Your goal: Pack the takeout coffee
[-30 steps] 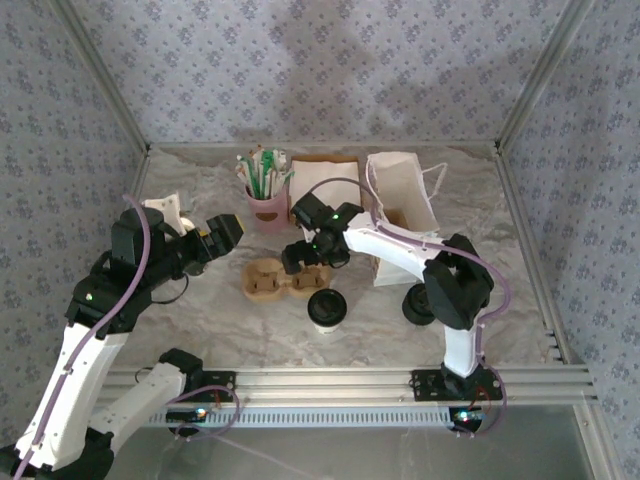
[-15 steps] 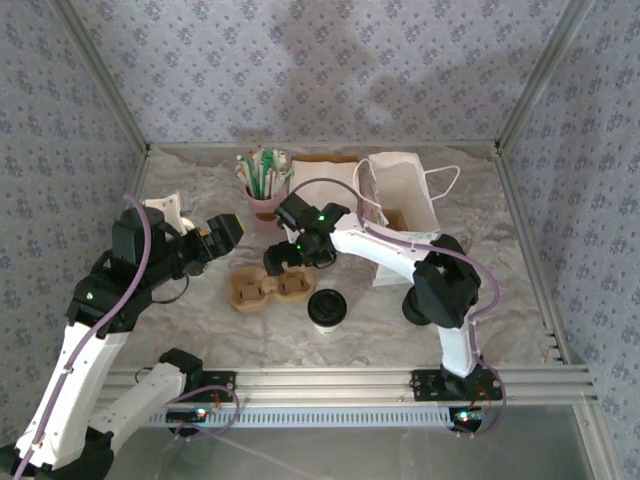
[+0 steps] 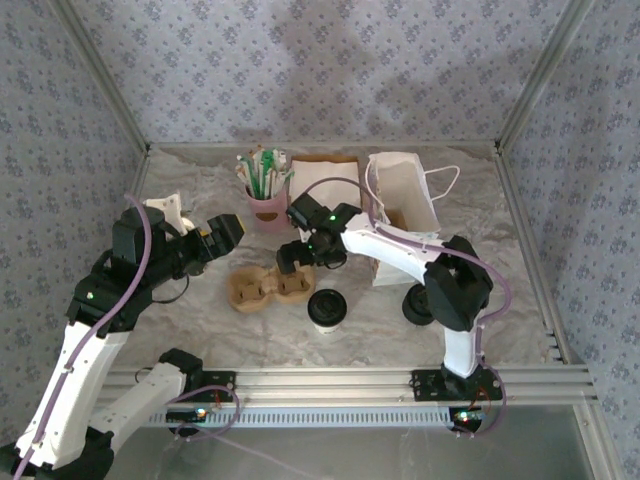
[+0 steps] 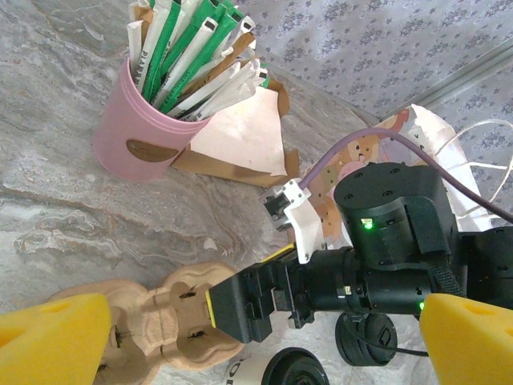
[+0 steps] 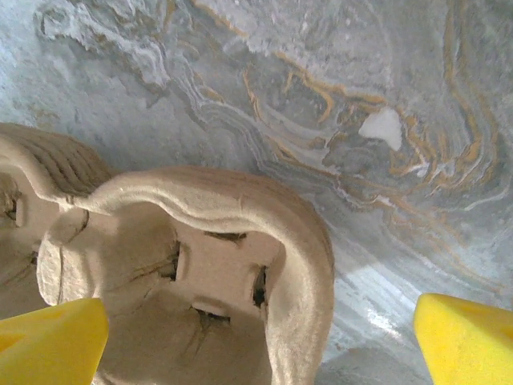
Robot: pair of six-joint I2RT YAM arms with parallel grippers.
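Note:
The takeout coffee (image 3: 327,308), a cream cup with a black lid, stands at centre front; its lid (image 4: 296,370) shows at the bottom of the left wrist view. A tan pulp cup carrier (image 3: 262,288) lies just left of it. My right gripper (image 3: 296,258) hangs open over the carrier's right end. In the right wrist view the carrier's right well (image 5: 200,265) sits between its yellow fingertips (image 5: 48,341). My left gripper (image 3: 222,232) is open and holds nothing, raised left of the carrier. The open white paper bag (image 3: 400,200) stands at the back right.
A pink cup of sachets (image 3: 266,205) and a brown cardboard box (image 3: 325,172) stand at the back. A squat black pile of lids (image 3: 418,305) sits by the right arm.
The carrier has slid a little to the left, pushed by my right gripper. The right gripper then drew back to the right. The left arm has stayed still.

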